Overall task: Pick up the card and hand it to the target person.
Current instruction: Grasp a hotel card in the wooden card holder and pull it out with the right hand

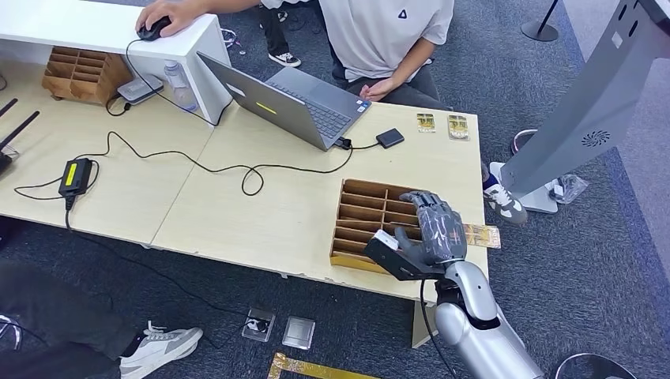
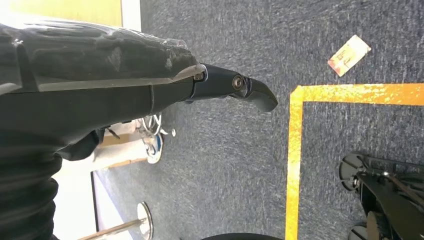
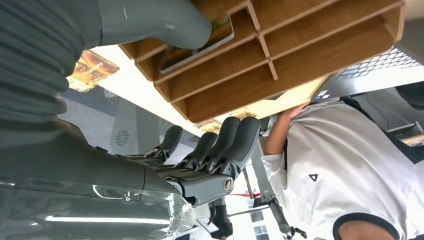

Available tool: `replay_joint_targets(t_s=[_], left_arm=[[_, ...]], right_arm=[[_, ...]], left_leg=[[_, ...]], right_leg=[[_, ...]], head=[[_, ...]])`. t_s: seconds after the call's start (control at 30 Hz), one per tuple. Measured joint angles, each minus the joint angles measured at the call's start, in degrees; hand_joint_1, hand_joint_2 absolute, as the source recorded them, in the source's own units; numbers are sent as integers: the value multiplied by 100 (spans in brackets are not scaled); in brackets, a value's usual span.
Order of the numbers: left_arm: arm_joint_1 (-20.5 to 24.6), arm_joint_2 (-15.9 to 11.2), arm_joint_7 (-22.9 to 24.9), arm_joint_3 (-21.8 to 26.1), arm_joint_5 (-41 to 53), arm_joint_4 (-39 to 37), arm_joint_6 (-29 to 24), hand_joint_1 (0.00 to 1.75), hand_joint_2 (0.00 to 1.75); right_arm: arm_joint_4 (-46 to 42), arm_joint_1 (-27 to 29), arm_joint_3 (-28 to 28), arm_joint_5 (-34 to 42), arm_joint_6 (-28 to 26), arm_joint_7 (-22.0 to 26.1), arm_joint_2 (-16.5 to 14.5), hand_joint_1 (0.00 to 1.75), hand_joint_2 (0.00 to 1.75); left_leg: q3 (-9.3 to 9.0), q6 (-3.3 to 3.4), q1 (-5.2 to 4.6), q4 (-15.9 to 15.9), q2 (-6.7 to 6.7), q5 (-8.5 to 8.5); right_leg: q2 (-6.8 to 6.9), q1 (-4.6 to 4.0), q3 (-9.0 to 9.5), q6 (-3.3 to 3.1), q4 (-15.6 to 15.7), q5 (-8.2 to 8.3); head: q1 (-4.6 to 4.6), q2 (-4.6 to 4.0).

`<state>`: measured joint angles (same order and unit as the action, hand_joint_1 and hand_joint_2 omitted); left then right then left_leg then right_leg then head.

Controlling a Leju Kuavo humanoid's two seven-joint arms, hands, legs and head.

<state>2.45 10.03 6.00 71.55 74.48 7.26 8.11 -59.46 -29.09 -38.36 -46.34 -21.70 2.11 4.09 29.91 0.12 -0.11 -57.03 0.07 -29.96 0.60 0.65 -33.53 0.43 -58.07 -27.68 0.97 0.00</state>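
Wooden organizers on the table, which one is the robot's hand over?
The wooden organizer at the table's near edge, right of the laptop; the right hand is over its compartments. The other organizer sits far left beside the white desk.

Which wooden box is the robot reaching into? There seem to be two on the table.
Start at the pale wooden table and go to its near right corner, below the open grey laptop. The brown wooden compartment organiser there has the robot's grey right hand over it; the other organiser sits far left under a white shelf.
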Motion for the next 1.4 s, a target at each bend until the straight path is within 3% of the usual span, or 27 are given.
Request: replay_joint_targets(t_s=[0.63, 0.83, 1.03, 1.4], left_arm=[[81, -38, -54, 45, 553, 0, 285, 0, 175], [119, -50, -87, 38, 749, 0, 360, 0, 175], [122, -63, -132, 36, 766, 0, 369, 0, 175], [122, -74, -143, 36, 764, 0, 325, 0, 175]], right_arm=[[776, -330, 13, 55, -138, 279, -248, 64, 175], [956, -393, 13, 57, -182, 360, -309, 73, 175], [1041, -391, 11, 3, -180, 330, -319, 97, 175], [946, -260, 11, -38, -108, 114, -251, 99, 175]], left_leg=[[2, 0, 1, 0, 1, 0], [2, 0, 1, 0, 1, 0], [2, 0, 1, 0, 1, 0], [1, 0, 1, -1, 3, 0]], right_leg=[[0, 0, 0, 1, -1, 1], [0, 0, -1, 1, -1, 1], [0, 0, -1, 1, -1, 1], [0, -1, -1, 1, -1, 1]], head=[[0, 0], [0, 0], [-1, 0], [1, 0]])
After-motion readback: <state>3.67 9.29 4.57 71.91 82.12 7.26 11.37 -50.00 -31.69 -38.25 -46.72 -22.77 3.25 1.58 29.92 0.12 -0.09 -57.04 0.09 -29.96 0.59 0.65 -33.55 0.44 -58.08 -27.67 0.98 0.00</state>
